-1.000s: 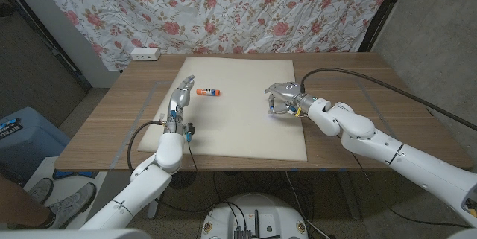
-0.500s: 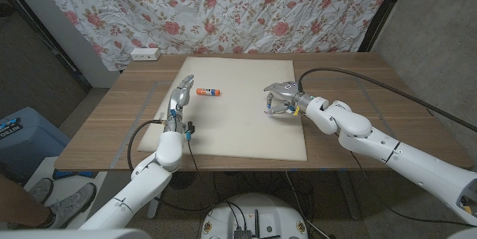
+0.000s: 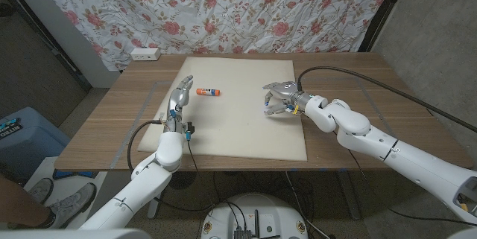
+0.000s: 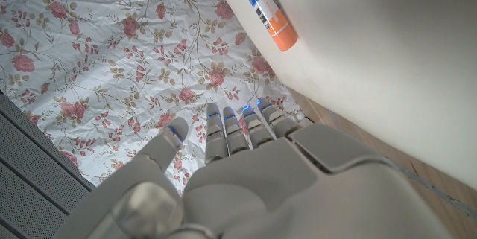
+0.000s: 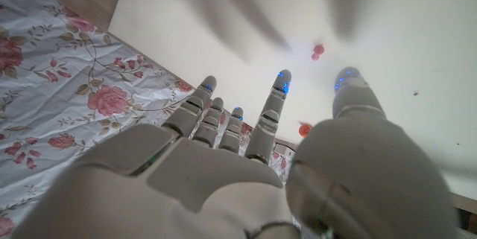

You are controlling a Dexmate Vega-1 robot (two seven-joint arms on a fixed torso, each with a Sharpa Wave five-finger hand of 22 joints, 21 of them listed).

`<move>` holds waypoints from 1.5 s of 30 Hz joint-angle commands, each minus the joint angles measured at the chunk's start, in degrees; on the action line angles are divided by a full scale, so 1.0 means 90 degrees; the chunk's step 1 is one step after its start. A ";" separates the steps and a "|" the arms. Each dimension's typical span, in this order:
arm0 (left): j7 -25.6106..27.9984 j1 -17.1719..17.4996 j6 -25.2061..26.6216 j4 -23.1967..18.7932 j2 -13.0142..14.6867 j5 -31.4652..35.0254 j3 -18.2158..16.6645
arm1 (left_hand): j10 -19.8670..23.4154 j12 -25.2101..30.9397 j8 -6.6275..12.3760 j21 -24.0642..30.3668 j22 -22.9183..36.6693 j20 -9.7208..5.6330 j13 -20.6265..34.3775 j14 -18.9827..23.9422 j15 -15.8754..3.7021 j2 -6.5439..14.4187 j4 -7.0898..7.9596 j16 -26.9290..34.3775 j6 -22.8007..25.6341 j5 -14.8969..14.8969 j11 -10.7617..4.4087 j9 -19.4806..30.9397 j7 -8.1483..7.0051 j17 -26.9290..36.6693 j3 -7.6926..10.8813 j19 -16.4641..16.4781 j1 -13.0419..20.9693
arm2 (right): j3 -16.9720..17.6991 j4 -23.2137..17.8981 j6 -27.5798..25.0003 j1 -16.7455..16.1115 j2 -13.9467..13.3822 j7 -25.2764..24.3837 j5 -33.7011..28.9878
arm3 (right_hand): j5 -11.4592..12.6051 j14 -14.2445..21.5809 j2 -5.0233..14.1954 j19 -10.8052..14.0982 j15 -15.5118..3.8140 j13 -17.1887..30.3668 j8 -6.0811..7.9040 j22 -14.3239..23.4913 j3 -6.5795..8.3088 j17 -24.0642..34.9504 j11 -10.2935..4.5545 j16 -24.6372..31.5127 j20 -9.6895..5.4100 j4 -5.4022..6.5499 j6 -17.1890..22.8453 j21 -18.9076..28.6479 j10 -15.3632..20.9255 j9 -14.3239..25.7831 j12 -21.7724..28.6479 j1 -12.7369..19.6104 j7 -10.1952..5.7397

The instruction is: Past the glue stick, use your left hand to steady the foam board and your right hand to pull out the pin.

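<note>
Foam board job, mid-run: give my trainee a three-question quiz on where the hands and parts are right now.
1. True or false: the left hand holds the glue stick.
2. Which hand hovers over the pins in the foam board? A) left B) right
3. Fill in: the glue stick's cap is ____.

Key:
1. False; the left hand stands open at the board's left edge, apart from the stick.
2. B; the right hand, fingers spread, nothing gripped yet.
3. Orange.
</note>
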 commanded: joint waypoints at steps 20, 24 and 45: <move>-0.0347 -0.0050 -0.0261 0.0207 0.0029 -0.0486 -0.0076 | -0.0301 -0.0046 -0.0021 -0.0017 0.0016 -0.0143 0.0017 -0.0184 -0.0125 0.0413 -0.0013 -0.0026 -0.0270 -0.0004 0.0033 0.0019 -0.0019 0.0027 -0.0052 -0.0046 -0.0089 | 0.0055 -0.0009 0.0014 0.0096 -0.0127 0.0510 0.0745 | 0.0076 -0.0713 0.0028 -0.0586 0.0463 0.0041 -0.0953 0.0040 -0.0165 0.0088 0.0438 -0.0194 0.0339 0.0105 -0.2023 -0.0055 -0.1016 -0.0016 -0.0010 -0.0850 0.0479; -0.0428 -0.0056 -0.0366 0.0255 0.0030 -0.0580 -0.0091 | -0.0338 -0.0051 -0.0032 -0.0017 0.0016 -0.0146 0.0016 -0.0205 -0.0128 0.0411 -0.0012 -0.0028 -0.0322 -0.0003 0.0051 0.0018 -0.0012 0.0027 -0.0056 -0.0050 -0.0093 | 0.0114 -0.0024 -0.0011 0.0017 -0.0142 0.0370 0.0840 | 0.0046 -0.0750 0.0027 -0.0641 0.0475 0.0045 -0.1095 0.0040 -0.0224 0.0099 0.0482 -0.0167 0.0354 0.0159 -0.2457 -0.0033 -0.1090 -0.0014 0.0026 -0.1060 0.0592; -0.0761 -0.0145 -0.0640 0.0416 0.0108 -0.0816 -0.0135 | -0.0348 -0.0018 -0.0009 -0.0010 0.0015 -0.0155 0.0013 -0.0226 -0.0092 0.0422 -0.0033 -0.0016 -0.0364 0.0005 0.0075 0.0014 0.0004 0.0018 -0.0065 -0.0035 -0.0091 | 0.0955 0.0835 0.1573 -0.0584 -0.0195 -0.1321 0.3120 | -0.0125 -0.0437 0.0442 -0.0408 0.0068 0.0008 -0.1026 0.0019 -0.0337 0.0053 0.0201 0.0001 0.0042 0.0381 -0.2981 0.0062 -0.0482 -0.0123 0.0238 -0.1777 0.0404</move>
